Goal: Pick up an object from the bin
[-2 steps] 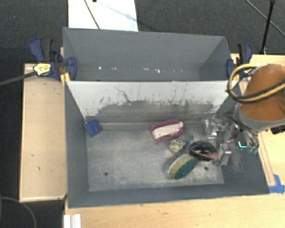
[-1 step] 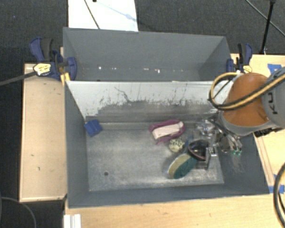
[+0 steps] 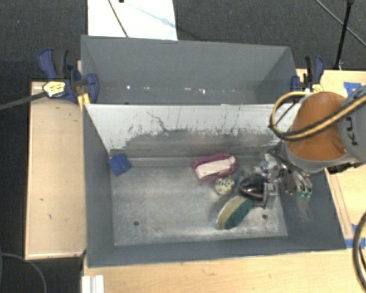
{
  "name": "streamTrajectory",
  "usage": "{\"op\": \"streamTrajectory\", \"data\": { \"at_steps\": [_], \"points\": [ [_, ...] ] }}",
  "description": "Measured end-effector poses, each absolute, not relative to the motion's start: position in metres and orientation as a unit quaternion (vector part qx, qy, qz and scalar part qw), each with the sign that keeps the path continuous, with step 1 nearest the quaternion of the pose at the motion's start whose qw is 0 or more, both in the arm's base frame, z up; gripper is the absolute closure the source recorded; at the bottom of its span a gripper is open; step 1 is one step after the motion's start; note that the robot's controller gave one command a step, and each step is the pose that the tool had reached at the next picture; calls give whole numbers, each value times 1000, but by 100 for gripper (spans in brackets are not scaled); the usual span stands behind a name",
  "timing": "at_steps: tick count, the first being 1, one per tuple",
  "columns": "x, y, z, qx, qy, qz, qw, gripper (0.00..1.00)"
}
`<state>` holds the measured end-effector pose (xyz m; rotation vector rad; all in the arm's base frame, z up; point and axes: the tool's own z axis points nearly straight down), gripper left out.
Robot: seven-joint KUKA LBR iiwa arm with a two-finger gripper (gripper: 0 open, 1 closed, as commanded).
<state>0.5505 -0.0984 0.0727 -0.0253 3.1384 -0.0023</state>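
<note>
Though jaws' state untellable, scuffed grey bin floor (image 3: 165, 218) amid dark carpet (image 3: 24, 17).

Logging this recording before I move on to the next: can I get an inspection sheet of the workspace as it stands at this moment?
Surface: grey metal bin, its floor scuffed and scratched.
Job's things: a cluster at right centre of the bin: pink-and-white object, small cream speckled lump, dark object, green-and-tan oblong piece.
Clutter: small blue block, alone at the bin's left wall.
Gripper: the gripper is low in the bin at the right, right beside the dark object; open or shut cannot be told.
Cables: yellow and black cables looped over the arm's orange wrist cover.
Surroundings: dark floor around the bin.
</note>
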Motion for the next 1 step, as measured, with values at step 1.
{"op": "streamTrajectory", "data": {
  "at_steps": [1],
  "points": [
    [541,-59,200,-17,1000,0,5,100]
  ]
}}
